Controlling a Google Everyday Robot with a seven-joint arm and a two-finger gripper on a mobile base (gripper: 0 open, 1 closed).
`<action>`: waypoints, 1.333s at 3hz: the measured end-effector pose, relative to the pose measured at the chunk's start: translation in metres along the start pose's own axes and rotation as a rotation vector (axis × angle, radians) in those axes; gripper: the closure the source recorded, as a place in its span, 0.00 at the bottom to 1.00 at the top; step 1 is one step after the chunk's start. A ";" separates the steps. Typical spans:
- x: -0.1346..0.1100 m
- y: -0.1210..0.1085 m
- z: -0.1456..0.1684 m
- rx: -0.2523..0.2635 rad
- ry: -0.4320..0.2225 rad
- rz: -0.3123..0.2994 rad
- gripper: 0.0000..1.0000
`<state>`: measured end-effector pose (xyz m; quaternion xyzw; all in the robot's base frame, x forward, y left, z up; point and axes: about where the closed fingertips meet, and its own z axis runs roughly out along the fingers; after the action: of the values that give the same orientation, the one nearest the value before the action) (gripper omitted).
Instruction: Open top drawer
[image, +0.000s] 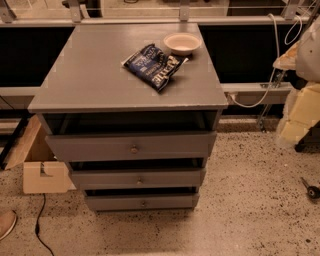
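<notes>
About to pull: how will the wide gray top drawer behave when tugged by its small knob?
The wide gray wooden top drawer looks stiff and probably slides straight. Its small round metal knob may slip from a loose grip. The claw is partly in view at the right edge.

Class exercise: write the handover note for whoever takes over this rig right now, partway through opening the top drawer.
The end effector is partly in view at the right edge.
The top drawer is the uppermost gray front of the cabinet, with its knob at the centre and a dark gap above; it looks at most slightly pulled out.
Done: nothing is gripping the knob.
Left: reach the knob, grip it, pull the drawer out.
On the cabinet: blue snack bag, white bowl.
</notes>
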<state>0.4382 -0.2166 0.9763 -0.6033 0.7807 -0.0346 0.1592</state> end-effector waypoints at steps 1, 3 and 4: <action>-0.001 0.000 0.001 0.003 -0.004 -0.003 0.00; -0.006 0.034 0.093 -0.092 -0.148 -0.014 0.00; -0.024 0.054 0.154 -0.156 -0.261 -0.024 0.00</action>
<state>0.4378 -0.1584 0.8222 -0.6226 0.7463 0.1029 0.2117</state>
